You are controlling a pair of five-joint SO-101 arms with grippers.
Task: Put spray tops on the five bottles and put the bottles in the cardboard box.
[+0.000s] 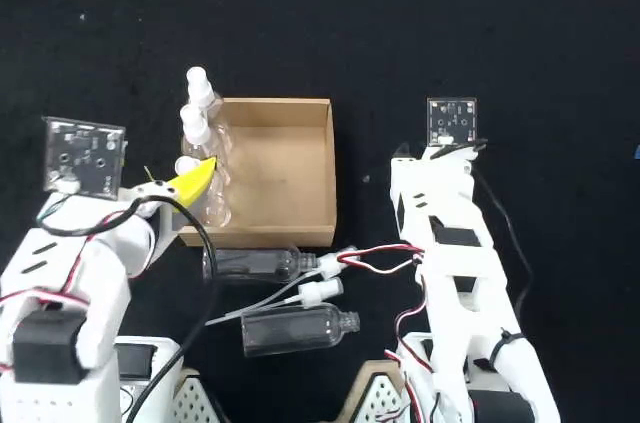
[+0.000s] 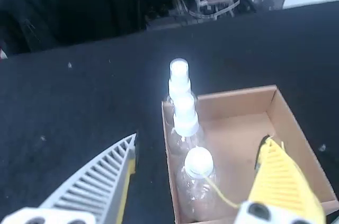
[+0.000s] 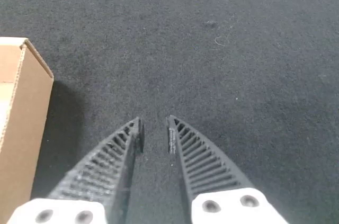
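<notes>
Left jaws over clear, white-topped bottles (image 2: 184, 131)

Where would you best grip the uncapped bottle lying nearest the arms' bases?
Grip the uncapped bottle across the middle of its round body, from above: it lies on its side, so both flanks are exposed and the open neck stays free.

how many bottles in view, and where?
5. Three bottles stand in a row along one wall inside the cardboard box; two lie on the table in front of it.
</notes>
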